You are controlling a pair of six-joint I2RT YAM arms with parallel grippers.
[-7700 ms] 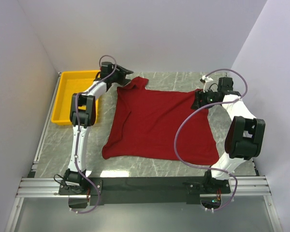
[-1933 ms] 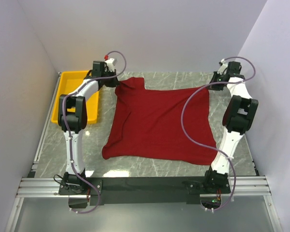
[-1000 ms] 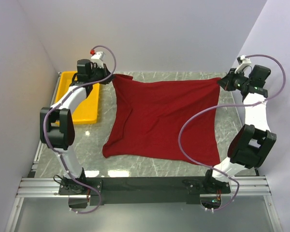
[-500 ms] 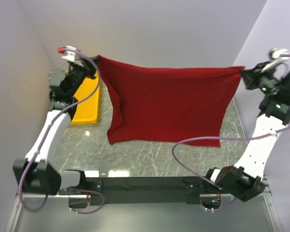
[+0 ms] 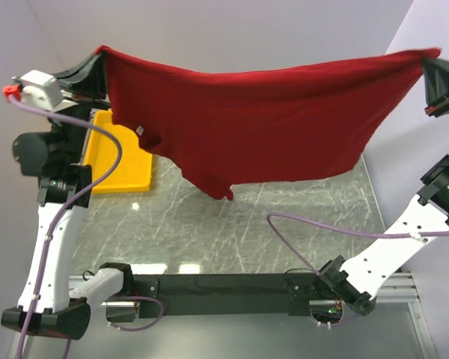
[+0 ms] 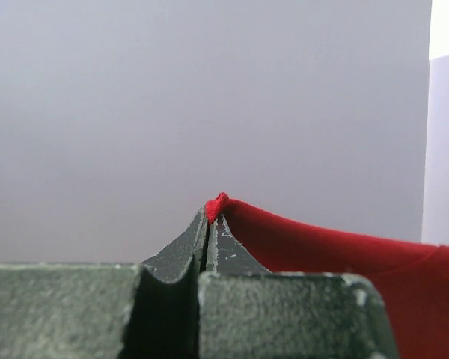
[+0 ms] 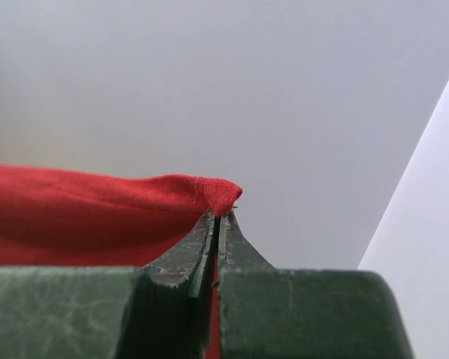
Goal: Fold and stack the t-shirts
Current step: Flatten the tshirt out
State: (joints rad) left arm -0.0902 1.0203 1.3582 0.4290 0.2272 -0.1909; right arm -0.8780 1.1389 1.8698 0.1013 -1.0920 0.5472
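tabletop (image 5: 232,232): one, grey marbled. The cloth looks clear of it.
t-shirt (image 5: 269,120): one, plain dark red. It hangs in the air over the tabletop, strung between both hands. Top edge sags mid-span; lowest tip hangs left of centre.
handling: my read is light, soft and limp with zero stiffness. It drapes and bunches under its own weight. Not fragile, but a thin pinch could let the cloth creep out if pulled taut.
hold points: corners or hem edge. Keep both ends level so it lies flat.
yellow tray (image 5: 120,161): one, far left on the tabletop, partly hidden behind the shirt.
left hand (image 6: 212,218): one, pressed together, pinching the shirt's left top corner.
right hand (image 7: 218,215): one, pressed together, pinching the right top corner.
neck label (image 5: 141,130): one, small and white, on the shirt's left side.
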